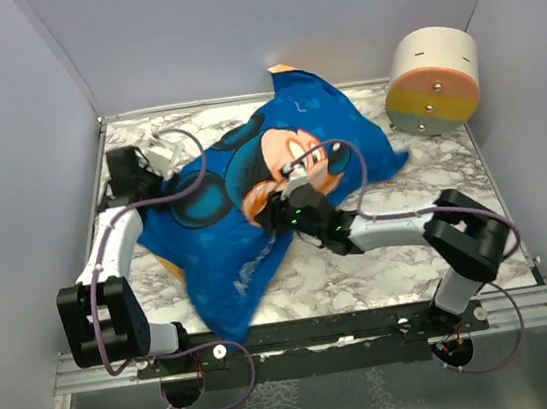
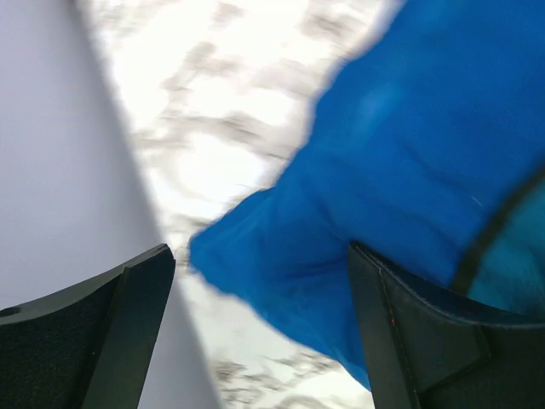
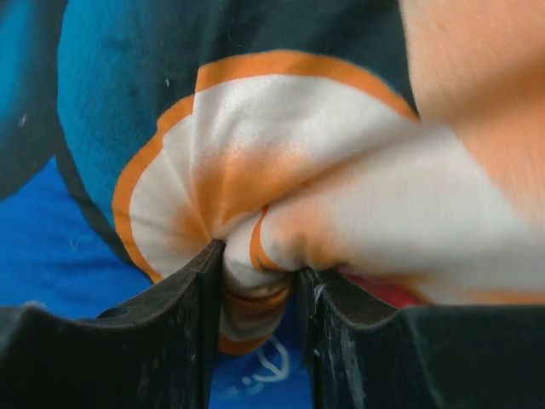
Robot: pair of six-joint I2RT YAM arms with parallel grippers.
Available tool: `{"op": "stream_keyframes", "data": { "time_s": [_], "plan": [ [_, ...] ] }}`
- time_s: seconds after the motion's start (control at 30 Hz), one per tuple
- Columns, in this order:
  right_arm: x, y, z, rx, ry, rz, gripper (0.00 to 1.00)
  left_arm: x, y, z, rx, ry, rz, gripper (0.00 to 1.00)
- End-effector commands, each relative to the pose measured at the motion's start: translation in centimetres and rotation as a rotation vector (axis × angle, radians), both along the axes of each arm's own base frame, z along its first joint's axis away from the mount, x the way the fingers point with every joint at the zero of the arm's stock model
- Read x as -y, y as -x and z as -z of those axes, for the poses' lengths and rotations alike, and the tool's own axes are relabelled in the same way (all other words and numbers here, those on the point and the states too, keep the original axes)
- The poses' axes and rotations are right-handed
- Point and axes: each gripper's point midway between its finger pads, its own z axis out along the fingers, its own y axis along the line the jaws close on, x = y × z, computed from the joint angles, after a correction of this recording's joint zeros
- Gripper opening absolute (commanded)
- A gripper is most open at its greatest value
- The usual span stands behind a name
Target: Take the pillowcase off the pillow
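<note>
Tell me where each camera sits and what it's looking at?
Top: above and behind, looking down at the pillowcase; left arm and right arm show.
Left wrist: on the left arm, facing a blue corner; open left pincer shows.
Right wrist: on the right arm; right pincer pinches the face print.
All share the pillowcase.

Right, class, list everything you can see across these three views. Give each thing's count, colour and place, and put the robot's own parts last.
pillowcase: one, bright blue with a cartoon mouse face, lying plump across the middle of the table.
cylinder: one, cream with an orange-and-yellow end face, far right corner.
table: one, white-grey marble pattern, under the pillowcase.
walls: three, pale grey, left, back and right.
cables: two, purple, looping along the arms.
left gripper: one, black, open at the pillowcase's left corner.
right gripper: one, black, shut on a pinch of the mouse face.
</note>
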Motion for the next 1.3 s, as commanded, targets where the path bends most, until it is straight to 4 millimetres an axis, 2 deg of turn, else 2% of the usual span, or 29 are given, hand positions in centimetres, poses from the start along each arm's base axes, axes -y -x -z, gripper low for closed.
{"op": "stream_keyframes", "data": {
  "time_s": [0.0, 0.03, 0.07, 0.1, 0.17, 0.23, 0.3, 0.37, 0.43, 0.57, 0.67, 0.73, 0.8, 0.93, 1.03, 1.1, 1.27],
  "plan": [
    [-8.9, 6.2, 3.7, -0.15, 0.017, -0.158, 0.38, -7.2, -5.0, -11.8, 0.28, 0.074, -0.251, 0.87],
    [-10.6, 6.3, 3.7, -0.164, 0.007, -0.168, 0.39, -7.2, -4.8, -13.0, 0.272, 0.097, -0.229, 0.88],
    [-12.9, 5.9, 2.4, -0.169, -0.029, -0.18, 0.4, -7.0, -4.4, -14.0, 0.263, 0.106, -0.196, 0.9],
    [-14.3, 5.6, 2.0, -0.182, -0.049, -0.191, 0.42, -6.3, -3.8, -14.7, 0.252, 0.106, -0.149, 0.91],
    [-15.9, 5.1, 0.7, -0.183, -0.081, -0.195, 0.48, -4.5, -1.6, -14.5, 0.214, 0.111, -0.047, 0.96],
    [-16.1, 4.6, -0.9, -0.154, -0.095, -0.189, 0.55, -2.7, 1.4, -12.9, 0.145, 0.093, 0.081, 0.98],
    [-15.0, 4.1, -2.0, -0.122, -0.069, -0.17, 0.61, -1.3, 4.8, -10.1, 0.054, 0.061, 0.203, 0.99],
    [-12.8, 3.8, -2.2, -0.134, -0.029, -0.133, 0.66, -1.1, 7.7, -6.9, -0.043, 0.013, 0.271, 0.99],
    [-9.8, 3.8, -3.5, -0.136, -0.032, -0.095, 0.71, -1.7, 10.0, -4.0, -0.147, -0.05, 0.309, 0.99],
    [-3.8, 5.2, -4.5, -0.14, 0.008, -0.011, 0.86, -3.8, 13.0, -0.4, -0.283, -0.164, 0.359, 0.99],
    [0.8, 7.1, -4.9, -0.169, 0.041, 0.041, 0.92, -5.5, 14.0, 0.6, -0.328, -0.216, 0.36, 0.99],
    [4.4, 8.3, -4.5, -0.194, 0.064, 0.101, 0.95, -6.8, 14.3, 0.8, -0.351, -0.245, 0.347, 0.99],
    [8.0, 9.4, -3.8, -0.215, 0.083, 0.173, 1.0, -8.4, 14.3, 0.7, -0.357, -0.266, 0.321, 0.99],
    [13.7, 11.5, -1.9, -0.27, 0.108, 0.295, 0.99, -11.4, 14.1, 0.6, -0.366, -0.254, 0.256, 0.99],
    [16.4, 12.6, 0.1, -0.316, 0.126, 0.359, 0.99, -13.0, 13.5, 1.7, -0.36, -0.227, 0.192, 0.99],
    [17.5, 13.3, 1.3, -0.356, 0.149, 0.396, 0.99, -13.5, 13.2, 2.9, -0.362, -0.2, 0.151, 0.99],
    [18.5, 14.0, 4.6, -0.416, 0.211, 0.434, 0.99, -13.3, 12.3, 5.4, -0.334, -0.114, 0.076, 0.99]
  ]
}}
